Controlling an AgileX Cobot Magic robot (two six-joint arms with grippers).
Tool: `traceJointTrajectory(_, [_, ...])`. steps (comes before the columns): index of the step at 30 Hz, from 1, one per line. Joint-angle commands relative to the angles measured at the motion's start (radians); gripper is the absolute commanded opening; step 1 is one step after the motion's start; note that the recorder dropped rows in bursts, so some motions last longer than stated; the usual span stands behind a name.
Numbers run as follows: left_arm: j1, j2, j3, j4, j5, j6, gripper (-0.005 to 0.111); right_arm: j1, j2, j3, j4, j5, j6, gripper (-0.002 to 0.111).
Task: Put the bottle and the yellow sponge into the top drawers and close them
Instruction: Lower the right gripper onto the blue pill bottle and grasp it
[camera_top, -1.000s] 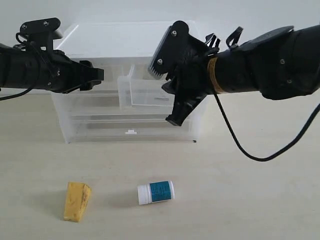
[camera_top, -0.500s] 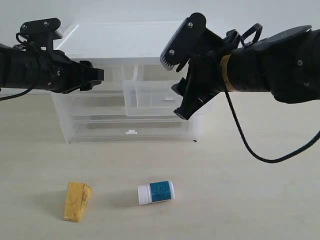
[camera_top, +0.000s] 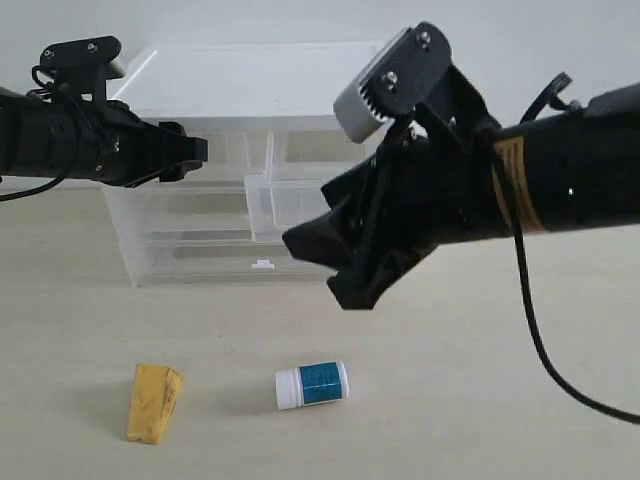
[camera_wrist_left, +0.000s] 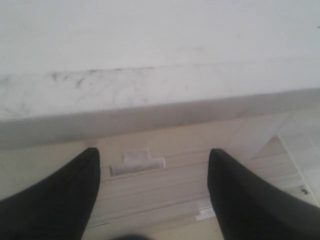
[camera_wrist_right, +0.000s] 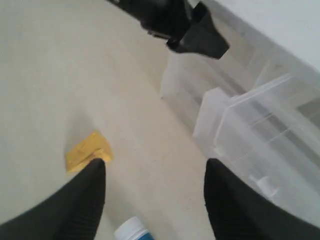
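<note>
Translucent plastic tells the stage: the right-hand top drawer (camera_top: 290, 200) stands pulled out of the drawer unit (camera_top: 200, 250) with nothing seen in it, while the other top drawer (camera_top: 235, 155) looks shut. So opening seems half done and loading has not begun.

The bottle (camera_top: 312, 385) lies on its side on the bench (camera_top: 480, 400), at about 6 o'clock from the right hand (camera_top: 322, 268), whose fingers are spread wide and empty. The yellow sponge (camera_top: 153, 402) sits at 9 o'clock of the bottle, well apart. The left hand (camera_top: 188, 150) hovers by the unit's upper left front, fingers parted, gripping nothing.

Next, I judge, the right hand must drop onto the bottle and straddle its round body squarely, or it may roll.

Hard to read: in the exterior view the right arm (camera_top: 560, 180) covers the unit's right side and the open drawer's front, and the right wrist view cuts the bottle down to its cap.
</note>
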Motion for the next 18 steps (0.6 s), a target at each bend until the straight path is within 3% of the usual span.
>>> traceJointTrajectory(1, [0.001,0.001,-0.019,0.004,-0.064,0.018,0.06,0.052,0.027,0.064,-0.001,0.005,-0.007,0.052])
traceJointTrajectory(9, [0.001,0.001,-0.019,0.004,-0.064,0.018,0.06,0.187,0.249,0.077,-0.001,0.212,-0.113,0.051])
traceJointTrajectory(14, [0.001,0.001,-0.019,0.004,-0.064,0.018,0.06,0.19,0.341,0.071,-0.001,0.271,-0.176,0.036])
traceJointTrajectory(18, [0.001,0.001,-0.019,0.004,-0.064,0.018,0.06,0.19,0.364,0.048,-0.001,0.289,-0.192,0.044])
